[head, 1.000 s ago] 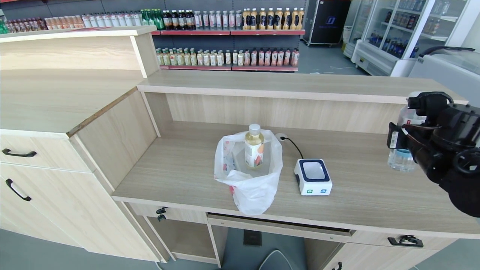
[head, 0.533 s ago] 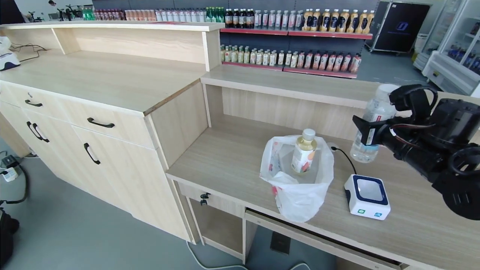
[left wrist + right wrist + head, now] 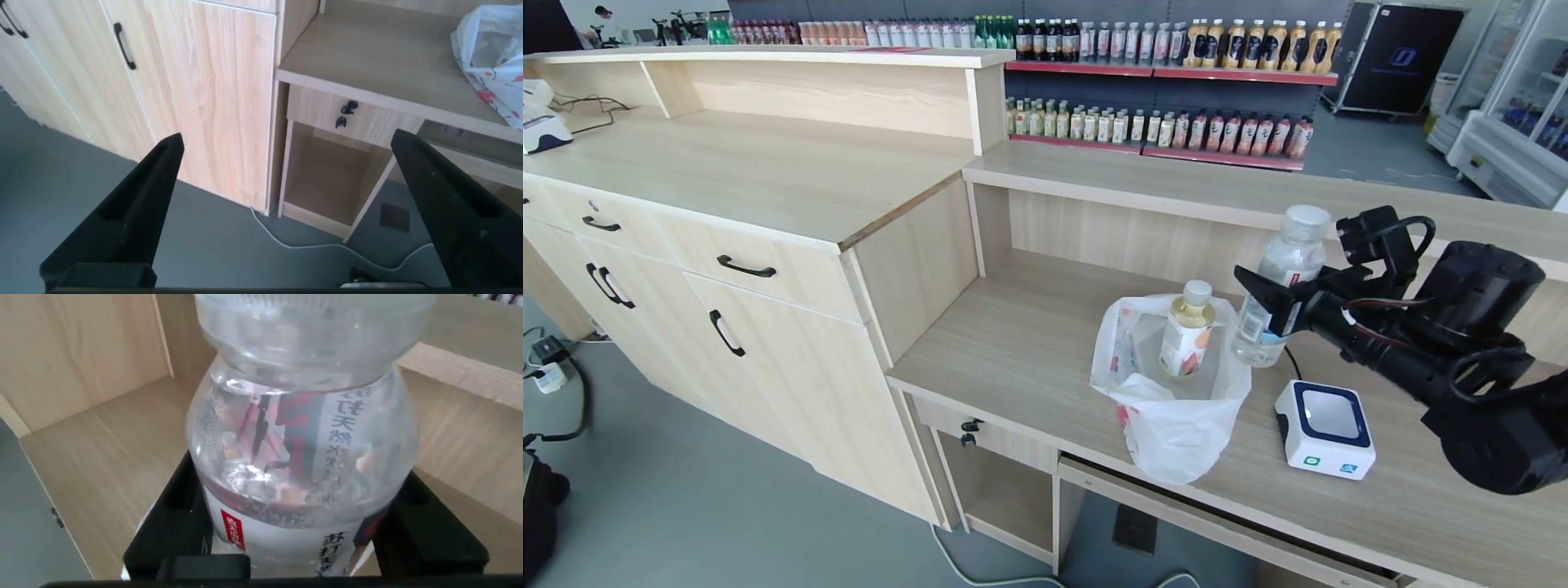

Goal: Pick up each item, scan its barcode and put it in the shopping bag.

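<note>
The right gripper (image 3: 1267, 314) has its jaws clenched around the lower body of 1 clear water bottle (image 3: 1286, 253), gripping it at the label. The bottle has a white cap, leans slightly, and hangs above the bench (image 3: 1029, 359), just beside the right rim of the shopping bag (image 3: 1176, 425) and behind the scanner (image 3: 1325, 429).

The white plastic bag stands open on the bench. Inside it, 1 tea bottle (image 3: 1186, 335) with pale yellow liquid and a white cap stands upright. The scanner, white with a dark-framed window facing up, sits on the bench to the right of the bag, apart from it.

The left gripper (image 3: 288, 139) hangs low over the grey floor in front of the bench's cabinet doors, its 2 jaws released and spread wide, holding nothing.
</note>
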Motion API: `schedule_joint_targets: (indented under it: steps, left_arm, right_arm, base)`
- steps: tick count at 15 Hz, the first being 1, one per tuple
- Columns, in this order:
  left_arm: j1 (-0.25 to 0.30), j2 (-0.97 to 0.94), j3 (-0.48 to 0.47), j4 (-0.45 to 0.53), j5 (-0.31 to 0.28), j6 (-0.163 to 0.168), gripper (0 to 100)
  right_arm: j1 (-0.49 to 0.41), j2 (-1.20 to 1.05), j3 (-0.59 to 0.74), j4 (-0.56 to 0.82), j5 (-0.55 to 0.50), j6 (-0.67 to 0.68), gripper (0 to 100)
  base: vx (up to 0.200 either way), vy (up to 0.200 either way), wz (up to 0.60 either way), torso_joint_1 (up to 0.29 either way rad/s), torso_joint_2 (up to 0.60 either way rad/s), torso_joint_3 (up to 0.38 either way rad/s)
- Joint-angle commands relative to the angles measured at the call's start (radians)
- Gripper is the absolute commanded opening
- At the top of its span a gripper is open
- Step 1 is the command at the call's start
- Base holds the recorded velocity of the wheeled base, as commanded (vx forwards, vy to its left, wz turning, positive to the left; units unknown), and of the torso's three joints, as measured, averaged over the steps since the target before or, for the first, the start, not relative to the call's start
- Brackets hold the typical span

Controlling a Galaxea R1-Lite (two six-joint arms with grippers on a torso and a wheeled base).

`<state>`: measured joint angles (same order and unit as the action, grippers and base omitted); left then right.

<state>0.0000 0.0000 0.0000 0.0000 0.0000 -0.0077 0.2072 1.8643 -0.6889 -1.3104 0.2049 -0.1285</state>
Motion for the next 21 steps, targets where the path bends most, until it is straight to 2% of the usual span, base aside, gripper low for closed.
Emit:
schedule_joint_targets:
  steps: [1,12,21]
  left_arm:
    - [0.000,0.000,0.000,0.000,0.000,0.000,100]
    - [0.000,0.000,0.000,0.000,0.000,0.000,100]
    - [0.000,0.000,0.000,0.000,0.000,0.000,100]
  right_arm:
    - [0.008,0.158,-0.004,-0.076,0.065,0.007,0]
    - [0.041,0.358,-0.029,-0.253,0.119,0.075,0]
    - [0.018,0.421,-0.015,-0.260,0.120,0.066,0]
  base:
    - [0.000,0.000,0.00,0.000,0.00,0.000]
    - [0.000,0.000,0.00,0.000,0.00,0.000]
    - [0.000,0.000,0.00,0.000,0.00,0.000]
